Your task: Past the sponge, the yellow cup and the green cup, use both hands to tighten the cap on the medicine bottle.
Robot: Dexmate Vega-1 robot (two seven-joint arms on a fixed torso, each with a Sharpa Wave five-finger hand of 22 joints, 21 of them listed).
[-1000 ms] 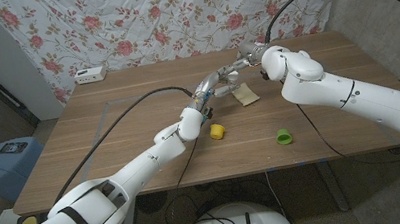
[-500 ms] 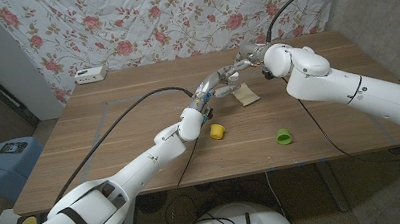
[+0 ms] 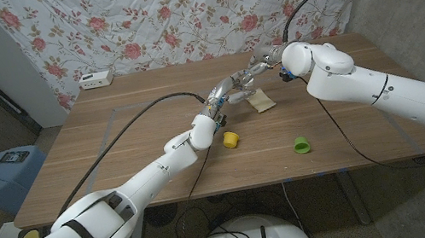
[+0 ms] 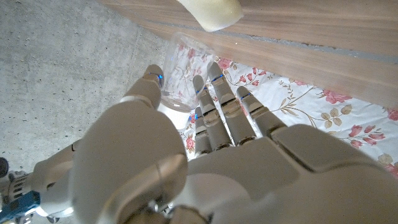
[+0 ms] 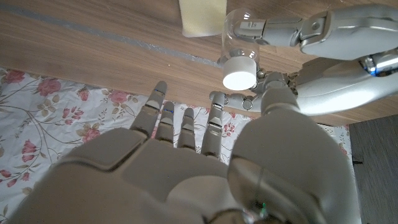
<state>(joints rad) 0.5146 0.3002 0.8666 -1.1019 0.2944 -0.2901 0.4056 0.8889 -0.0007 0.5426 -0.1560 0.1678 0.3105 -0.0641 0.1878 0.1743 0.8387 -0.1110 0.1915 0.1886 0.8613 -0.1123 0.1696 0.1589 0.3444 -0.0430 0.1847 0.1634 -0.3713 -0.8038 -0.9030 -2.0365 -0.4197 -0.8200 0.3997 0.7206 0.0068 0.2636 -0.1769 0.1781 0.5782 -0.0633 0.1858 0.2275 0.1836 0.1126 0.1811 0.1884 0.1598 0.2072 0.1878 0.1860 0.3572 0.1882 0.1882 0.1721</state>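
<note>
our left hand (image 3: 229,90) is wrapped round the clear bottle (image 5: 238,38); in the right wrist view its fingers (image 5: 283,28) close on the body from one side while the thumb comes round from the other, so the bottle is gripped and lifted off the table (image 3: 113,144). in the left wrist view we see the same bottle (image 4: 180,71) just past our left hand (image 4: 205,134), with a fingertip on either side of it.

the white cap (image 5: 240,71) sits on the end of the bottle that points toward our right hand (image 5: 186,155). that hand faces the cap with its fingers (image 5: 186,121) spread and reaching out, their tips a little short of the cap, and nothing in them. in the head view the right hand (image 3: 259,63) is just beside the left hand at the far middle of the table, the two nearly meeting; the bottle between them is too small to make out there.

just nearer to us than where both hands meet, below them, lies the pale sponge (image 3: 262,102), flat on the wood; its end shows past the bottle in the right wrist view (image 5: 202,17) and in the left wrist view (image 4: 211,12).

nearer to us than the left hand, beside its wrist, the yellow cup (image 3: 231,139) stands on the table. the green cup (image 3: 302,145) stands further to the right of it, near the front edge, well apart from both hands.

a white box (image 3: 97,79) sits at the far left corner, against the flowered cloth (image 3: 177,12).
</note>
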